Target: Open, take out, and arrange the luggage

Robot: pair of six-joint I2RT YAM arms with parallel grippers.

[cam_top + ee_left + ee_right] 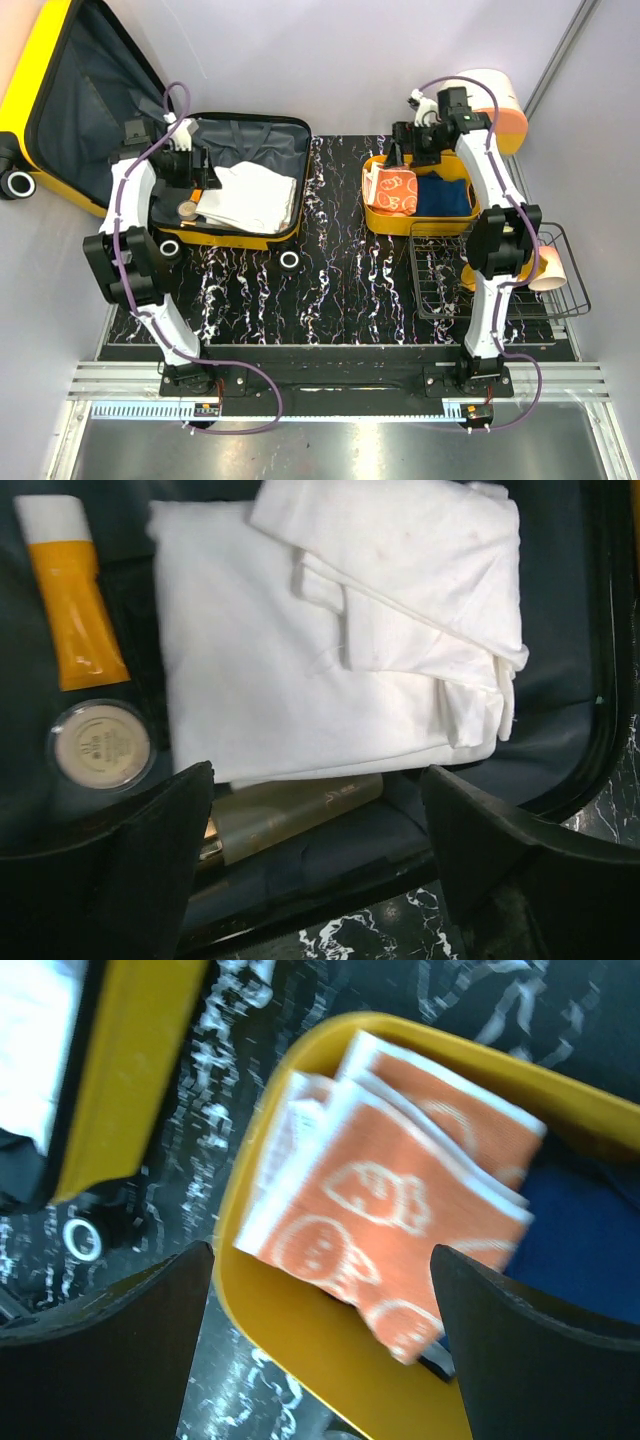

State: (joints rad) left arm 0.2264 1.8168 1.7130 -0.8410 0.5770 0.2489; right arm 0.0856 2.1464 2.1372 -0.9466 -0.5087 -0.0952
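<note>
Your luggage [235,240] lies open at the table's [330,290] 10 o'clock, its lid tipped up and back towards 11. Your left gripper [315,790] hangs over the open half with its jaws spread wide and nothing between them. Below it a folded white cloth [320,650] covers part of the grey lining. From the cloth, an orange tube [75,610] lies at 10 o'clock and a round jar [100,745] at 8. A pale bottle [290,815] pokes out from under the cloth's edge at 6.

Your right gripper [320,1255] is over the yellow basket [300,1350] at the table's 1 o'clock, jaws wide apart and empty. In the basket an orange patterned towel [390,1200] lies with a blue cloth [580,1230] touching it at 3 o'clock. A wire rack [500,290] sits at the basket's 5 o'clock.
</note>
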